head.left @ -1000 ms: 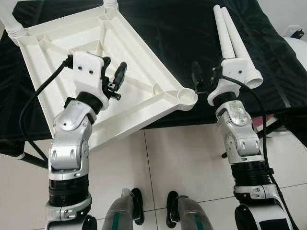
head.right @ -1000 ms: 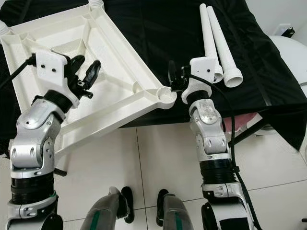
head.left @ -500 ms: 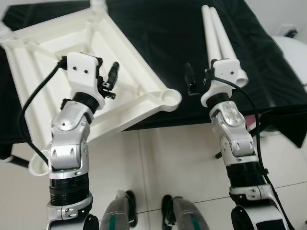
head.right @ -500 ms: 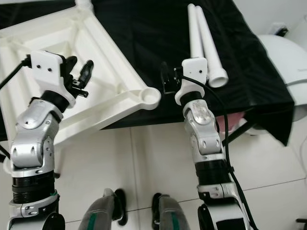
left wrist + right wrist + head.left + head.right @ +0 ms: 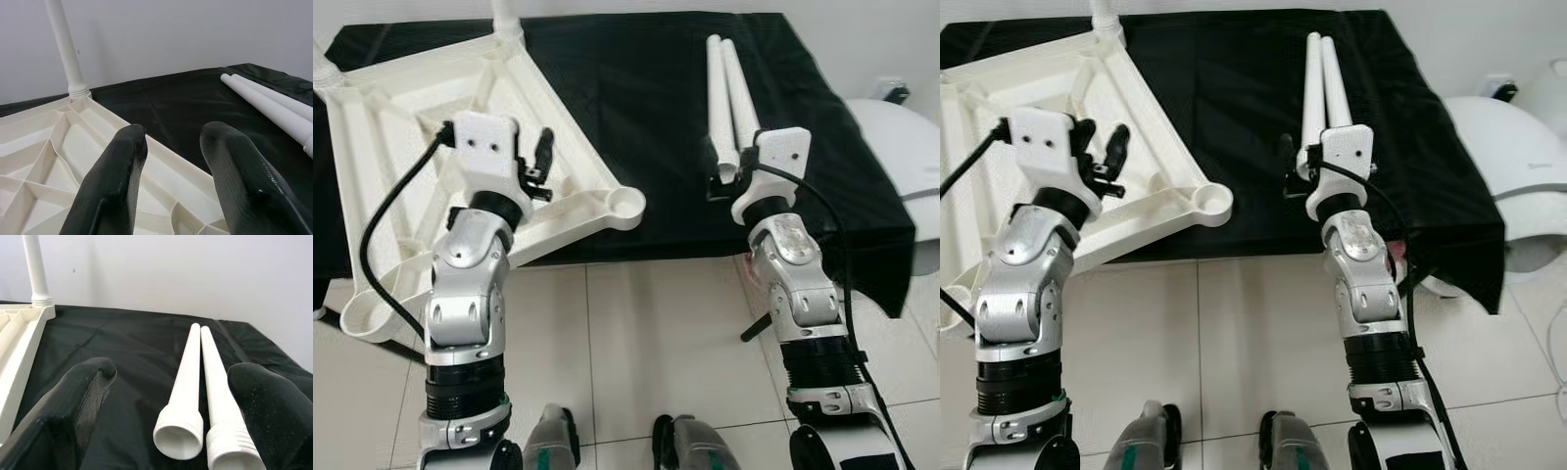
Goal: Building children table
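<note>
Legs lined up for the right gripper

Camera framing has pulled back over the last second, so the far edge of the black cloth (image 5: 636, 88) and the wall behind it are now in sight; that reads as the robot's head moving, not the parts. The real change is at the right gripper (image 5: 166, 396): a second ago it hung by the near corner socket (image 5: 625, 205) of the tabletop, and it now sits just before the near ends of the two loose legs (image 5: 729, 93). Its fingers are spread wide and hold nothing, with both leg ends lying between them in the right wrist view. I judge that picking up a leg is the step in hand, with seating it in the empty socket to follow.

The left gripper (image 5: 176, 161) hovers over the ribbed underside of the tabletop (image 5: 401, 127), fingers parted and empty.

The tabletop is white plastic, upside down, lying on the left of the cloth with its near part jutting out past the cloth's near edge over the tiled floor (image 5: 636, 333). One leg (image 5: 63, 44) stands upright in its far corner. The loose legs are white tapered tubes lying side by side and touching, to the right, their wide ends nearest the robot; one near end is open and hollow, the other ribbed like a thread.
</note>
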Robot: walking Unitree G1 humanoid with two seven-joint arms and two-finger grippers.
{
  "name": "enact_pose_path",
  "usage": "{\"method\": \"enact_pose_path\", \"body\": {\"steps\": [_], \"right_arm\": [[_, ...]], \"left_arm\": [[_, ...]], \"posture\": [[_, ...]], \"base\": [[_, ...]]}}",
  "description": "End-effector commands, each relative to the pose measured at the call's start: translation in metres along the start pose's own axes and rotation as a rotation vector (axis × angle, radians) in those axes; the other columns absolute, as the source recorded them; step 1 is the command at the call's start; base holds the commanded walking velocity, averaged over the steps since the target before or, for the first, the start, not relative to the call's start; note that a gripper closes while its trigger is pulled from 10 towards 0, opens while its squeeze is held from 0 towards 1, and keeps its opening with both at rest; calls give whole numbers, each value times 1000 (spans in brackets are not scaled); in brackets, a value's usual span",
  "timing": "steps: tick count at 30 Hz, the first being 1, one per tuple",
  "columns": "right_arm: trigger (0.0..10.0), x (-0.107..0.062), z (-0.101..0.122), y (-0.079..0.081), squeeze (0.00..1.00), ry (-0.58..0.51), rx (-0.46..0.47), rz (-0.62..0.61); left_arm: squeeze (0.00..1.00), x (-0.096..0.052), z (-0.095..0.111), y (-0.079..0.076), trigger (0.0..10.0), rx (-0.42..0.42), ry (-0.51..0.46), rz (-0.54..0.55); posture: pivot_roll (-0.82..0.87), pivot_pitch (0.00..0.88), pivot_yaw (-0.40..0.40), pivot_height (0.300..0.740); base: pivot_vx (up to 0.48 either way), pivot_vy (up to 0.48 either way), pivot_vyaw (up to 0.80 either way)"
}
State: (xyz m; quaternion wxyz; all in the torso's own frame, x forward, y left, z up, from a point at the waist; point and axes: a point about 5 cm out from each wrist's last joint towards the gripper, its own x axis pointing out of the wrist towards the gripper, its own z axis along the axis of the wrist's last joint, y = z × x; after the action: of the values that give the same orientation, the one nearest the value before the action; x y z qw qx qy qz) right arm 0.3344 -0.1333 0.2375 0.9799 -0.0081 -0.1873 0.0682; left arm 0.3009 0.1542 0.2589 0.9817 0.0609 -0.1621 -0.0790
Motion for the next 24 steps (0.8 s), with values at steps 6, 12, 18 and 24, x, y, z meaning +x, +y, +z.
{"method": "enact_pose_path", "body": {"steps": [6,12,18,24], "right_arm": [[10000,4,3,-4,0,4,-16,8],[10000,19,8,-9,0,1,-31,-17],[10000,31,13,-10,0,-7,-40,-27],[10000,50,23,-16,0,-9,-64,-50]], "left_arm": [[0,-3,-3,4,10000,22,37,-25],[0,3,1,12,10000,42,45,21],[0,4,3,8,10000,73,38,-17],[0,0,7,-10,10000,68,41,-155]], "posture": [[-39,200,-16,740],[-27,239,-3,740],[-24,242,-4,740],[-12,270,-2,740]], "base": [[0,0,0],[0,0,0],[0,0,0],[0,0,0]]}}
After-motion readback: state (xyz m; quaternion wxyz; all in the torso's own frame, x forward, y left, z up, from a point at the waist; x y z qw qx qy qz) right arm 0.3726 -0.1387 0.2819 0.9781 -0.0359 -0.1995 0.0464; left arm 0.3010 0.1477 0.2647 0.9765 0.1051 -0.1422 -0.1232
